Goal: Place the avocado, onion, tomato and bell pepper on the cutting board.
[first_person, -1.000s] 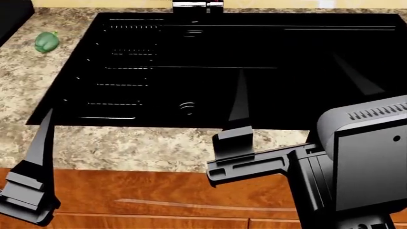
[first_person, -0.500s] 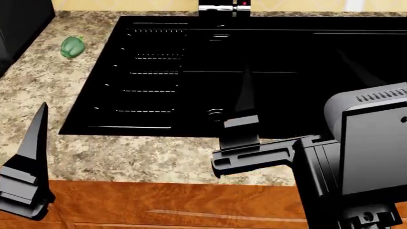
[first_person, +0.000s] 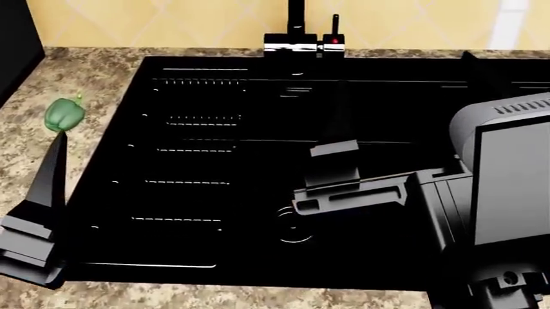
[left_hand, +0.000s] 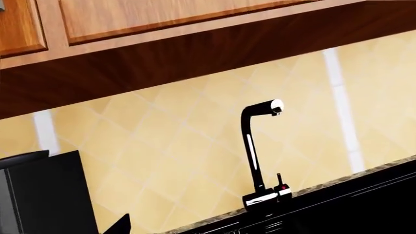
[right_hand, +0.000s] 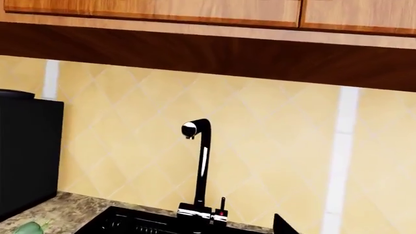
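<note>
The view has pushed forward since a moment ago. The bell pepper [first_person: 64,113] lies on the worktop [first_person: 26,167], just beyond the left hand [first_person: 35,241]; the sink [first_person: 257,129] fills the middle; the right hand [first_person: 331,170] hovers over it. Neither grip holds anything. No cutting board shows.

A kitchen — black sink [first_person: 257,161], faucet [right_hand: 200,165], tiles.

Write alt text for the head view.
Two black robot arms reach over a black sink set in a speckled granite counter. A blocky green bell pepper sits on the counter left of the sink, just beyond the left gripper.
</note>
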Tool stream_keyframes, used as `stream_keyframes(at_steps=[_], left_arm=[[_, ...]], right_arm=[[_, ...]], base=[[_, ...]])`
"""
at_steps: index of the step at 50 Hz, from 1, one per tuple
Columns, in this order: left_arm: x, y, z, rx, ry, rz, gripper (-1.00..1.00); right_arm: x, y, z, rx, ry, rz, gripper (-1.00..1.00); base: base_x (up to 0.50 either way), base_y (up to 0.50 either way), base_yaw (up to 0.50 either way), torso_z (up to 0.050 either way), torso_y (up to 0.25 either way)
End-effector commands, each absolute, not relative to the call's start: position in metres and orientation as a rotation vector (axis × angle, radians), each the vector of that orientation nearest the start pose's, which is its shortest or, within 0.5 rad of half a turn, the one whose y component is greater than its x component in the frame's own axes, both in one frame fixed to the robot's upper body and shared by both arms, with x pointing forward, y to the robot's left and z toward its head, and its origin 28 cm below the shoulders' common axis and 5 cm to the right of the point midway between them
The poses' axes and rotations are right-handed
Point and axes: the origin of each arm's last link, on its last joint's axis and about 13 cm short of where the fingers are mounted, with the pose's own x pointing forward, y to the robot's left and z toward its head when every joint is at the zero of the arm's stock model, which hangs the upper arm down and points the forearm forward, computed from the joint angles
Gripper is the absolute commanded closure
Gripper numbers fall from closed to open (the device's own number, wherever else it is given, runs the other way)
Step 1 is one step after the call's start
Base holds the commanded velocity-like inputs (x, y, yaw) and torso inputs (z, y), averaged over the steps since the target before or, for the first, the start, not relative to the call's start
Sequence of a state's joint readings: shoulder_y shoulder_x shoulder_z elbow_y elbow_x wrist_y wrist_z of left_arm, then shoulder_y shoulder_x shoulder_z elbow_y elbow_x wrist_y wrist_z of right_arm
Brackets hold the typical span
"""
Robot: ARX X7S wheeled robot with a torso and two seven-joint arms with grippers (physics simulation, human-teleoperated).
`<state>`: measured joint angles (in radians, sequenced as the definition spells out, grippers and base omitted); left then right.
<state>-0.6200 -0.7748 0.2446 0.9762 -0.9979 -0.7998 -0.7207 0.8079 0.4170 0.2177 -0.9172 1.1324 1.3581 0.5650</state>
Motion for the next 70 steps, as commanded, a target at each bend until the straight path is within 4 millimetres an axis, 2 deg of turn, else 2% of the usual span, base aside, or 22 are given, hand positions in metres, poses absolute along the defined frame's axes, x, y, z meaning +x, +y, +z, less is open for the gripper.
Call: stream_keyframes(at_steps=[1, 21, 28, 38, 44, 56, 62, 70], left_arm=[[0.180, 0.221, 0.240, 0.209, -0.398, -0.181, -1.00], [0.187, 0.229, 0.235, 0.169, -0.348, -0.137, -1.00], [0.202, 0.245, 0.227, 0.003, -0.165, -0.047, -1.00], [0.211, 0.253, 0.211, 0.080, 0.067, 0.058, -1.00], [0.212, 0.254, 0.205, 0.058, 0.111, 0.081, -1.00], [0.219, 0.255, 0.193, 0.044, 0.138, 0.136, -1.00], [0.230, 0.257, 0.191, 0.057, 0.141, 0.148, -1.00], [0.258, 0.266, 0.181, 0.065, 0.168, 0.177, -1.00]], right_arm=[[0.198, -0.126, 0.273, -0.075, -0.330, 0.149, -1.00], [0.197, -0.125, 0.272, -0.081, -0.322, 0.151, -1.00], [0.198, -0.125, 0.268, -0.066, -0.308, 0.149, -1.00], [0.199, -0.122, 0.259, -0.041, -0.243, 0.141, -1.00], [0.199, -0.121, 0.254, -0.031, -0.176, 0.140, -1.00], [0.196, -0.119, 0.251, -0.033, -0.162, 0.148, -1.00], [0.195, -0.121, 0.250, -0.031, -0.162, 0.147, -1.00], [0.194, -0.122, 0.250, -0.030, -0.161, 0.144, -1.00]], base=[[0.50, 0.02, 0.00, 0.000, 0.015], [0.50, 0.02, 0.00, 0.000, 0.001], [0.00, 0.00, 0.00, 0.000, 0.002], [0.00, 0.00, 0.00, 0.000, 0.000], [0.00, 0.00, 0.00, 0.000, 0.000], [0.00, 0.00, 0.00, 0.000, 0.000], [0.00, 0.00, 0.00, 0.000, 0.000], [0.00, 0.00, 0.00, 0.000, 0.000]])
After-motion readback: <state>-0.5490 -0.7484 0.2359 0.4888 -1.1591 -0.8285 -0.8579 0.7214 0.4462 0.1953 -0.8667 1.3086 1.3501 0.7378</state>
